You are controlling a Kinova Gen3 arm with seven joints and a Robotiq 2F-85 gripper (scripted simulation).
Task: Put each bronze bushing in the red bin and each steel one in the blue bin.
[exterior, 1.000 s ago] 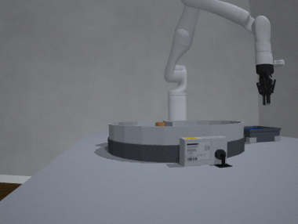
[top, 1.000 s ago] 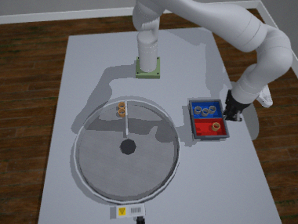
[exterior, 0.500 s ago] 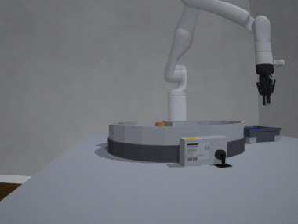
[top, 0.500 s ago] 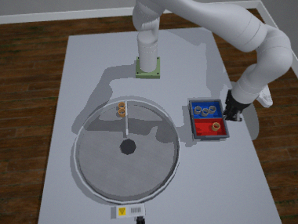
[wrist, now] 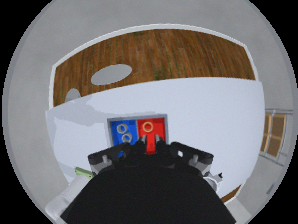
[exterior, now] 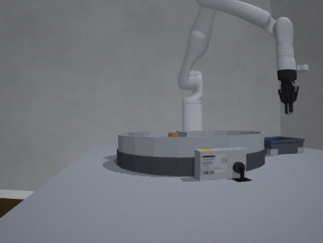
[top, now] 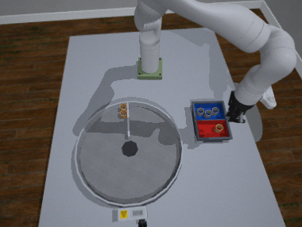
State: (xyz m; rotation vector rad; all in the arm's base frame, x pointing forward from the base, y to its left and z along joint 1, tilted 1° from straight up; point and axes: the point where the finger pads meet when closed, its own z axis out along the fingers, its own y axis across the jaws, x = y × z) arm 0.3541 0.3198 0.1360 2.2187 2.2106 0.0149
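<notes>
The claw (top: 238, 120) (exterior: 289, 112) (wrist: 150, 139) hangs in the air above the table, beside the two-part sorting tray. Its fingers point downward and stand narrow, with a slim gap between them. Nothing is held; the red floor of the tray shows through the gap in the wrist view.

Lower than the claw and just to its side is the red bin (top: 204, 131) (wrist: 159, 124), with one bronze bushing (top: 219, 126) (wrist: 147, 127) inside. Next to it, sharing the tray's dividing wall, is the blue bin (top: 214, 117) (exterior: 274, 139) (wrist: 116, 136). Three steel bushings rest there in the top view: one (top: 200, 111), another (top: 208, 113) and a third (top: 214, 111). The wrist view shows only two of them. By colour, all four binned pieces appear correctly sorted.

Well apart from the claw, past the tray, is the turntable (top: 107, 171) (exterior: 157, 144). Two bronze bushings remain on it, close together near its rim: one (top: 123, 106) and its neighbour (top: 123, 114). Both sit beside a straight divider bar (top: 128, 123). In the exterior view, only a bit of orange shows above the turntable wall.

With the fingers free, the claw seems to be between deliveries. The sorting looks unfinished: both remaining bronze pieces belong in the red bin. The next pick probably calls for travel back across the tray, wider fingers, and care not to knock the neighbouring bushing or the bar.
</notes>
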